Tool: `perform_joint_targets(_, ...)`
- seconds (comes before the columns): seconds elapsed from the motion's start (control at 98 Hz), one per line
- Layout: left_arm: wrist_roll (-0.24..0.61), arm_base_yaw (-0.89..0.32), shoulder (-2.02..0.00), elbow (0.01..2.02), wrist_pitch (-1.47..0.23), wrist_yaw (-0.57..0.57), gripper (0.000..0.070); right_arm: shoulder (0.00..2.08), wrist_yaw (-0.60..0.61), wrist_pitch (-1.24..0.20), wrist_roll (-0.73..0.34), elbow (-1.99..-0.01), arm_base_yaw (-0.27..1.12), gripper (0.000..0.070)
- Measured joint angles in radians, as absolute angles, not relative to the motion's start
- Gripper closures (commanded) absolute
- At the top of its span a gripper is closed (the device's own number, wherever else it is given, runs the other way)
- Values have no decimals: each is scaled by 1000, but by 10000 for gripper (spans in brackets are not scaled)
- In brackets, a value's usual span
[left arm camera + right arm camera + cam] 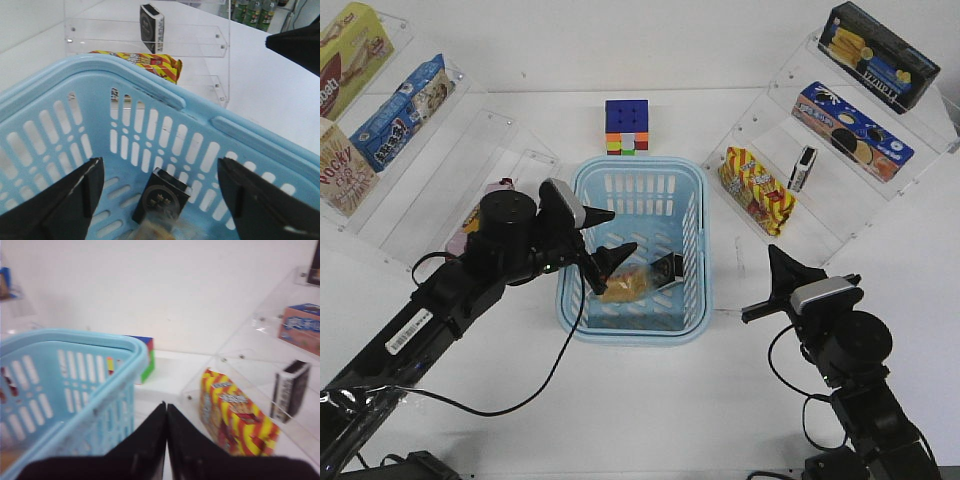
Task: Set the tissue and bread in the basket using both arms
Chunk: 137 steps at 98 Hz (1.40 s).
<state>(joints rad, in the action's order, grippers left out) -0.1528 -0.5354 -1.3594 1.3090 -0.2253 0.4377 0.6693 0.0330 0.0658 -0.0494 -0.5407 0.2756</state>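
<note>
The light-blue basket (582, 180) stands mid-table. Inside it lie the bread (625, 286), a golden bun in clear wrapper, and a black tissue pack (669, 268) leaning against the right wall. In the left wrist view the tissue pack (161, 200) lies between my spread fingers, with the bread's edge just below it. My left gripper (610, 236) is open and empty over the basket's left side, above the bread. My right gripper (772, 262) is shut and empty, right of the basket (90, 375). A second black tissue pack (802, 168) stands on the right shelf.
A multicoloured cube (626, 127) sits behind the basket. A red-and-yellow snack bag (756, 190) lies on the right clear shelf, with boxed snacks (852, 130) above. The left clear shelves hold boxes (402, 112) and a pink pack (470, 225).
</note>
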Motion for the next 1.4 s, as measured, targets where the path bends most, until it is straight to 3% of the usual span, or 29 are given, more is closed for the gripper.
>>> perform_joint_targets(0.041, -146, -523, -1341, 1315, -239, 407, 397, 660, 15, 48, -49, -541, 276, 700)
perform_joint_targets(0.112, -137, -496, -1292, 1328, -258, 323, 619, 636, -16, 16, -49, -541, 276, 700)
perform_joint_targets(0.153, -130, -481, -1252, 1336, -276, 260, 700, 617, -33, -9, -49, -541, 276, 700)
perform_joint_targets(0.296, -92, -438, -1084, 1356, -373, 51, 699, 565, -77, -34, -49, -533, 275, 700)
perform_joint_targets(0.418, -63, -397, -971, 1346, -497, -64, 699, 558, -86, -28, -49, -532, 275, 700)
perform_joint_targets(0.571, -14, -342, -813, 1112, -408, -130, 699, 559, -75, -32, -50, -532, 276, 700)
perform_joint_targets(0.827, 30, -317, -542, 594, -128, -137, 698, 559, -79, -25, -50, -532, 276, 700)
perform_joint_targets(1.398, 40, -316, -357, 596, -141, -137, 698, 559, -79, -25, -50, -532, 276, 700)
